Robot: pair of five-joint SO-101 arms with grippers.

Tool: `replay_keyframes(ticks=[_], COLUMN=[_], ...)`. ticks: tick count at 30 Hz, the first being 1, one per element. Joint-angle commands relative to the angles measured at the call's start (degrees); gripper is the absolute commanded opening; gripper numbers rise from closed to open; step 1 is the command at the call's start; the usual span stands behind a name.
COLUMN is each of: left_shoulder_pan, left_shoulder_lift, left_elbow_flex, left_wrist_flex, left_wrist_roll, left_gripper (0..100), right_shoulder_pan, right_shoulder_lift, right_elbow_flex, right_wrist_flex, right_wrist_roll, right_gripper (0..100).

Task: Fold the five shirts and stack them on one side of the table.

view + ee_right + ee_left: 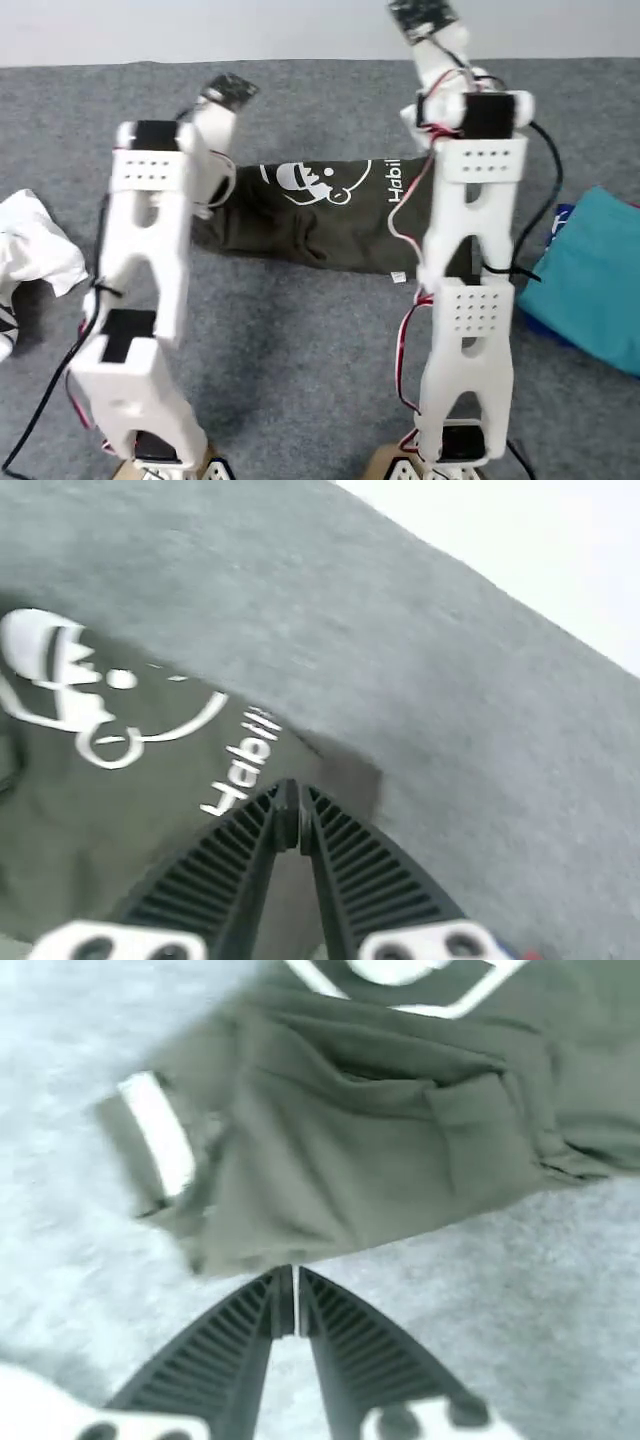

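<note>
Left gripper [287, 1282]: my jaws are closed tip to tip with no cloth visible between them. The tips sit right at the near edge of the olive-green shirt [400, 1130], at its sleeve end. Whether they press on the hem cannot be told.

Right gripper [288, 798]: my jaws are likewise closed and grip nothing that I can see. They are poised over the other end of the same shirt, just beside the white lettering [240, 765] and near the shirt's far edge.

The olive-green shirt lies between my two arms, across the middle of the grey tabletop [300, 340] and toward its far edge. It is drawn into a long band, printed side up and rumpled along its near edge. I judge it partly folded, with the ends not yet brought in.

At the tabletop's left edge lies a white shirt [35, 250], crumpled and unfolded. At the right edge lies a teal shirt [595, 275], flat, with a strip of darker blue cloth [560, 215] showing at its left side. I take this to be the start of the stack.

Progress, as judged: early to middle. The olive-green shirt is in hand, the white one is untouched, and I see fewer than five shirts.
</note>
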Motion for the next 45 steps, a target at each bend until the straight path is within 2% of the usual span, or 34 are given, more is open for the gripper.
replay_keyframes(ticks=[1, 10, 17, 23, 33, 39, 45], left_shoulder_pan=[-6.51, -30.59, -40.79, -44.57, -46.42, -46.42, -45.98], left_shoulder_lift=[-7.65, -16.0, -16.7, -16.53, -16.62, -16.35, -16.18], left_elbow_flex=[-2.15, -1.71, -1.71, -1.71, -1.71, -1.71, -1.63], left_wrist_flex=[0.44, 0.88, 2.37, 2.29, 2.37, 2.37, 2.2], left_wrist_roll=[0.09, 0.0, -0.44, -0.44, -0.44, -0.35, -0.26], left_gripper=[2, 2, 2, 2, 2, 2, 2], right_shoulder_pan=[-4.44, -18.68, -27.12, -31.34, -35.3, -35.65, -38.99], right_shoulder_lift=[-1.01, 6.73, 15.96, 22.64, 27.47, 30.2, 26.77], right_elbow_flex=[2.9, 5.98, 6.24, 6.07, 6.33, 5.98, 5.89], right_wrist_flex=[2.24, -4.26, -17.19, -27.56, -36.7, -36.35, -28.79], right_wrist_roll=[-0.88, -0.88, -0.44, 4.13, 4.4, 4.4, 4.4], right_gripper=[0.9, 0.9, 0.9, 1.0, 1.0, 1.0, 1.0])
